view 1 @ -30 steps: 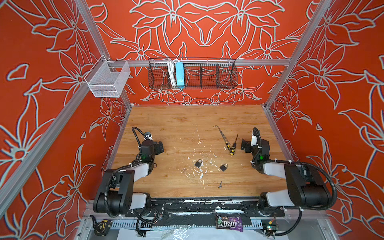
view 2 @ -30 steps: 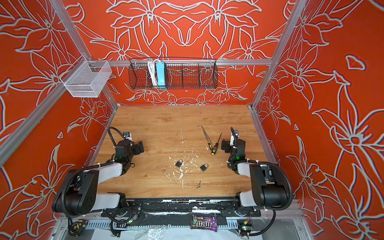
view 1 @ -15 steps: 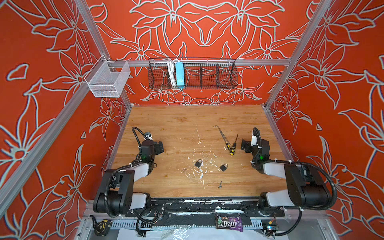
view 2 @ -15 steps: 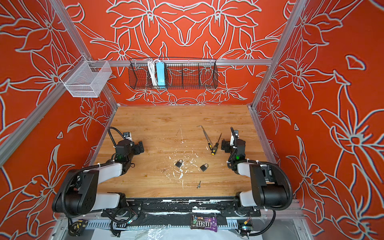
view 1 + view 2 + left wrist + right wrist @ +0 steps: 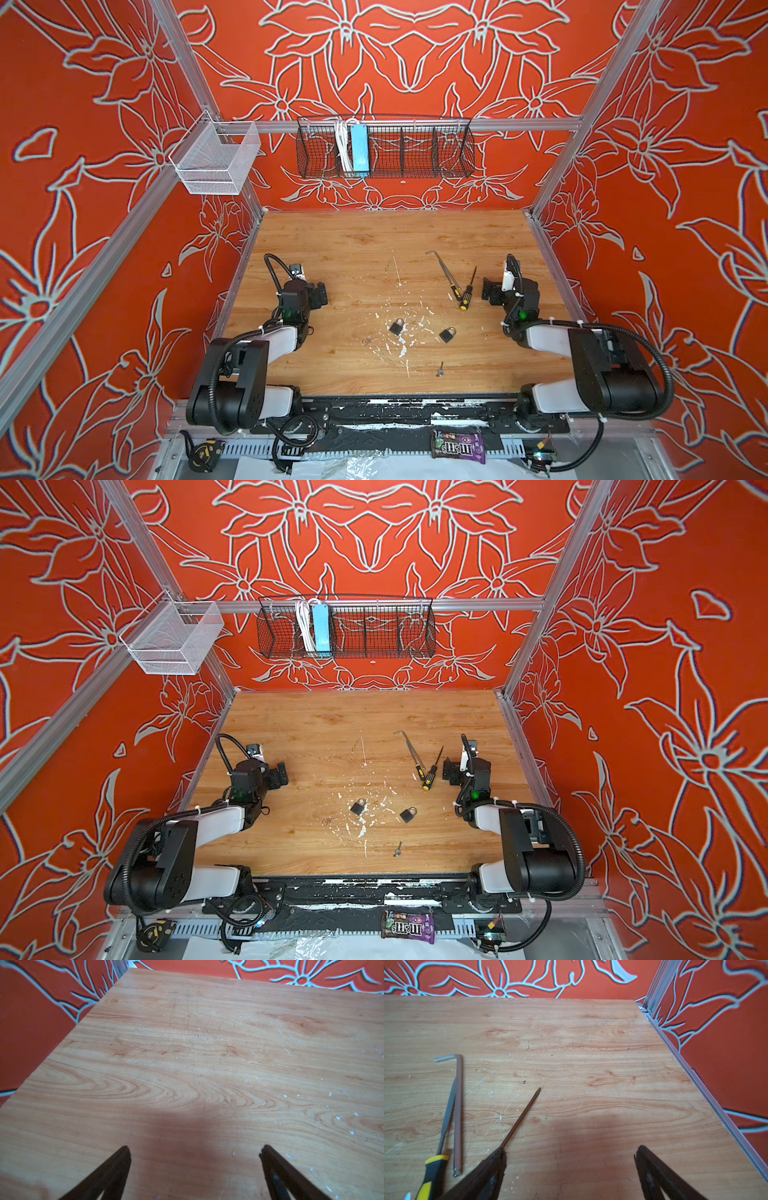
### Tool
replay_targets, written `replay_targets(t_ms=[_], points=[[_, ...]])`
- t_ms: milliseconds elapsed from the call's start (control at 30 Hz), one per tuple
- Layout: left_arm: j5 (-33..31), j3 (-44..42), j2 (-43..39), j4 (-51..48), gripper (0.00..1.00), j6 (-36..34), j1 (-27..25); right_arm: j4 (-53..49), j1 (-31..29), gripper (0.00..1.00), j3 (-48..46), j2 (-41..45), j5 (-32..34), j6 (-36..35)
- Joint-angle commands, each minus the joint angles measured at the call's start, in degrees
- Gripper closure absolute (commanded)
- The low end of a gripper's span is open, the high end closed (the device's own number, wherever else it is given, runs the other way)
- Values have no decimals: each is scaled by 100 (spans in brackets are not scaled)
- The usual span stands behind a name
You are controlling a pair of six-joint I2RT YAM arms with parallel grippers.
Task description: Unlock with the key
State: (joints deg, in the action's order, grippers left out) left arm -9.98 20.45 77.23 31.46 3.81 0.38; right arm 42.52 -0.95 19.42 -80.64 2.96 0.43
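The walls (image 5: 83, 124) are patterned red with pale flower outlines; the tabletop (image 5: 353, 249) is grained light brown; a padlock (image 5: 397, 328) is coloured black.

key (image 5: 440, 368): we see a mere speck, teeth unreadable.
faint ring (image 5: 368, 340): perhaps a second key; too small to tell.
grey-shafted screwdriver (image 5: 433, 1167): handle cut off by the edge.
dark-shafted screwdriver (image 5: 521, 1118): handle hidden behind right gripper (image 5: 571, 1149).

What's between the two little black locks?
Only bare, white-flecked tabletop lies between the left padlock and the right padlock, as both top views show.
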Motion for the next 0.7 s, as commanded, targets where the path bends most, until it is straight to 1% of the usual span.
replay_targets(t_ms=[0, 67, 200, 300, 367, 400, 467, 500, 533, 567, 600, 667], points=[[380, 366, -308, -585, 3, -176, 23, -183, -10, 2, 32, 272, 22, -36], [329, 622, -437, -1128, 3, -115, 24, -616, -5, 3, 143, 539, 132, 23], [321, 683, -930, -1583, 3, 4, 26, -1217, -6, 3, 172, 1144, 322, 191], [349, 560, -1562, -1757, 3, 187, 27, -2215, -2, 3, 427, 1797, 536, 631], [494, 531, -2013, -1999, 3, 344, 26, -2646, 5, 3, 527, 2232, 386, 903], [493, 522, -2385, -2094, 3, 540, 28, -2805, 7, 3, 553, 2408, 344, 1087], [274, 545, -2824, -2378, 2, 1246, 36, -3405, 7, 3, 713, 2777, 503, 1904], [248, 563, -3029, -2506, 3, 1564, 32, -3893, 6, 3, 840, 2967, 647, 2420], [382, 566, -3207, -2585, 3, 1719, 36, -4129, 16, 3, 878, 3142, 550, 2508], [536, 553, -3343, -2630, 3, 1813, 33, -4166, 16, 2, 855, 3305, 264, 2279], [643, 527, -3497, -2680, 3, 1965, 36, -4227, 15, 2, 828, 3451, 101, 2212], [585, 346, -3806, -2652, 3, 2348, 40, -4417, 25, 3, 705, 3794, 200, 2859]])
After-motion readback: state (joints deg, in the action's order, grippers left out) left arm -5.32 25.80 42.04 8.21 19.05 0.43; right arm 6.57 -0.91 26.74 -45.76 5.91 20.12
